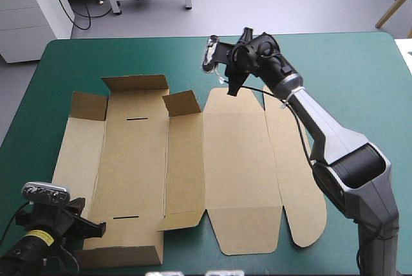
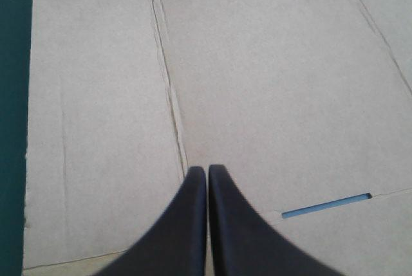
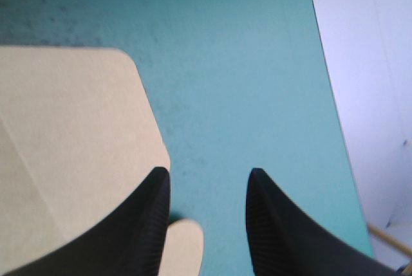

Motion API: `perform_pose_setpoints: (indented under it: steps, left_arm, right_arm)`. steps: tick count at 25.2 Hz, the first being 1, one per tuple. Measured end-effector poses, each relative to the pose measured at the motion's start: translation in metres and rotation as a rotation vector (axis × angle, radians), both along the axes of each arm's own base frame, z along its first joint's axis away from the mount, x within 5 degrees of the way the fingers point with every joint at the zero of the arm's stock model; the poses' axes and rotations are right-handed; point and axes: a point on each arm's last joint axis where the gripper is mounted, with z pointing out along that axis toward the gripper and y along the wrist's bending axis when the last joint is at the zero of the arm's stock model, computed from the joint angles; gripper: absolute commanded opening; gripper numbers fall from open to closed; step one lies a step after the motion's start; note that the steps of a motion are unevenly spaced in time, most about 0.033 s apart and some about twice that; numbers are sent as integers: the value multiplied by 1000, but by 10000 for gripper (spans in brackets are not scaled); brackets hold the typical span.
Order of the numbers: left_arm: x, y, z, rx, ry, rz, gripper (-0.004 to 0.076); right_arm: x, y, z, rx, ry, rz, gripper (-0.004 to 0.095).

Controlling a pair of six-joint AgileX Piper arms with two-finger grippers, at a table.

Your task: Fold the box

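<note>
One box (image 1: 238,160), brown, a single cut sheet of board, lies spread on the teal-green worktop (image 1: 347,76), covering its middle from near the left edge to right of centre. Its creased panels lie side by side. Two narrow slots are cut in the wide panel on the left, one (image 1: 136,119) toward the worktop's far edge and one (image 1: 123,217) toward its near edge. Three small flaps (image 1: 134,83) along the sheet's far side stand raised. Two long rounded panels (image 1: 302,179) on its right side lie flat. Two hands are in view. The left hand (image 1: 90,229) is at the worktop's near left corner, over the sheet's near left part. Its two black fingers (image 2: 187,224) are pressed together into one point above the board, beside a crease, with the near slot just to one side. The tips do not touch the board. The right hand (image 1: 233,84) hangs at the sheet's far edge, right of the raised flaps. Its two fingers (image 3: 277,224) stand apart over bare cover, just beside a rounded corner of board.
</note>
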Motion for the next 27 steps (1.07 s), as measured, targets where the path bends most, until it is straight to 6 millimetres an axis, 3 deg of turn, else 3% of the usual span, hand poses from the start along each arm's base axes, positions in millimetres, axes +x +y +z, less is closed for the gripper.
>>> perform_pose_setpoints:
  steps: [5, 7, 13, 18, 23, 27]
  left_arm:
    - [0, 0, 0, 3, 4, -2, -10]
    - [-3, 0, 0, 29, 32, -20, -10]
    - [-5, 1, 8, 50, 43, -37, -10]
    - [-7, 1, 6, 56, 73, -39, -10]
    - [-8, 1, 6, 57, 80, -40, -10]
    - [-8, 1, 6, 57, 80, -40, -10]
  right_arm:
    - [8, -64, -6, 62, 218, -335, -3]
    - [10, -94, -7, 151, 306, -464, -15]
    - [-18, -140, 16, 283, 338, -652, -18]
    - [-63, -177, 24, 332, 372, -777, -18]
    - [-162, -213, 15, 411, 443, -893, -19]
    - [-212, -214, 5, 444, 413, -891, -19]
